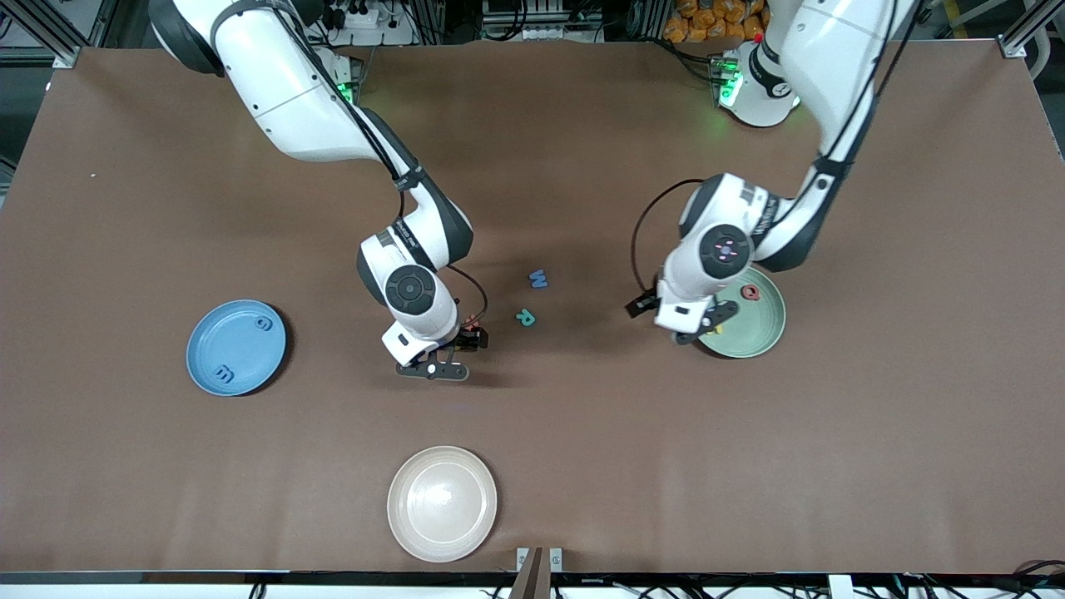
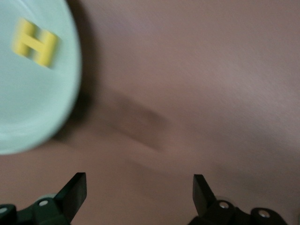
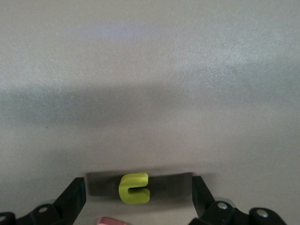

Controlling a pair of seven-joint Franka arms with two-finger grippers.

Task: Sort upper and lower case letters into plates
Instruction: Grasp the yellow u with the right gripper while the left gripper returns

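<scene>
Two letters lie loose mid-surface: a blue w point(image 1: 538, 279) and, just nearer the camera, a teal R point(image 1: 525, 317). The right gripper point(image 1: 433, 366) hangs low over the surface near them, jaws wide, and its wrist view shows a small yellow-green u point(image 3: 134, 188) lying flat between the fingers point(image 3: 75, 197), with a pink piece point(image 3: 112, 221) barely peeking in at the edge. That u looks like the pick in hand. To do it well: drop straight down, keep the letter centred, and close across its narrow sides so the thin piece doesn't skate or tip. As a lowercase, it likely belongs on the blue plate point(image 1: 236, 348), toward the right arm's end, where an m point(image 1: 223, 375) and another small blue letter point(image 1: 265, 324) already lie.

The left gripper point(image 1: 707, 320) hovers at the rim of the green plate point(image 1: 753, 329), jaws wide and empty. On that plate sit a yellow H point(image 2: 35, 42) and a red Q point(image 1: 750, 292). A cream plate point(image 1: 442, 502) lies nearest the camera, unused.
</scene>
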